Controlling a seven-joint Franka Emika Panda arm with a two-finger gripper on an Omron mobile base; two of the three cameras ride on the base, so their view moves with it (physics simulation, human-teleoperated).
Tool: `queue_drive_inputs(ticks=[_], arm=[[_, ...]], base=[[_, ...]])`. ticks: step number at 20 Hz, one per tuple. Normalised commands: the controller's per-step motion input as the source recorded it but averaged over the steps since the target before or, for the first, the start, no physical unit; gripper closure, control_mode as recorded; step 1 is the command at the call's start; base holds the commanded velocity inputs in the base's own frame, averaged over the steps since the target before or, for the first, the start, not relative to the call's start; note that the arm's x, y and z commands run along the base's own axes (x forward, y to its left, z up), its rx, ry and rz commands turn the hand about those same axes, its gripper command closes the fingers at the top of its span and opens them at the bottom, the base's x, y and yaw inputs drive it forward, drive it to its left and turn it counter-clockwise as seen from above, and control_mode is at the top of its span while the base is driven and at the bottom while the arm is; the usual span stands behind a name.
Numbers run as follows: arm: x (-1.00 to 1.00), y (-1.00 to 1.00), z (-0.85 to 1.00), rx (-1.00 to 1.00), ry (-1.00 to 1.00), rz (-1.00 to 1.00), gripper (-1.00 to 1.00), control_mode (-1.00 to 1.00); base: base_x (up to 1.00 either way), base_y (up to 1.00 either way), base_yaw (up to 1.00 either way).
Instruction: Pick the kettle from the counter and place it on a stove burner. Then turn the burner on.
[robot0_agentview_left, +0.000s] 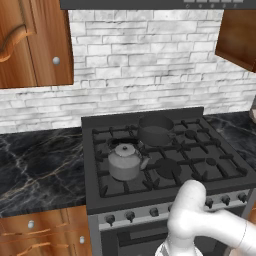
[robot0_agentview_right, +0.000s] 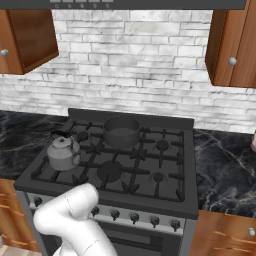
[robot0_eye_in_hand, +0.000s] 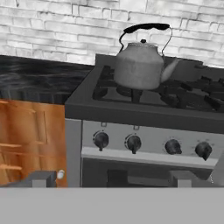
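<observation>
Fig.: burner-ignition stage. Kettle (robot0_agentview_left: 125, 161) stands upright on the front-left stove burner (robot0_agentview_right: 64, 165), off the bench (robot0_agentview_left: 40, 167); placing judged done, knob turn left. Jaws fully open, holding nothing; fingertips (robot0_eye_in_hand: 41, 178) low in the hand view, level w/ the oven front below the knob row. Key relation: knobs lie above and ahead of the jaws; kettle sits higher still, behind the panel edge, spout pointing right in the hand view. Second knob from the left is approx. under the kettle, probably its control; which knob maps to which burner can't be confirmed. Counts: 1 kettle, 1 dark pot (robot0_agentview_left: 156, 130) on a rear burner, 4 knobs in the hand view.
</observation>
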Motion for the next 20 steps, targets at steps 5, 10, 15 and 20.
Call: queue_drive_inputs(ticks=[5, 10, 15, 20], arm=[[0.01, 0.0, 0.0, 0.0, -0.13, -0.03, -1.0, -1.0], [0.08, 0.0, 0.0, 0.0, 0.0, 0.0, -1.0, -1.0], [0.25, 0.0, -0.07, 0.0, -0.02, 0.0, -1.0, -1.0], [0.32, 0.0, -0.09, 0.0, -0.03, 0.0, -1.0, -1.0]], base=[[0.0, 0.0, 0.0], [0.0, 0.0, 0.0], [0.0, 0.0, 0.0], [0.0, 0.0, 0.0]])
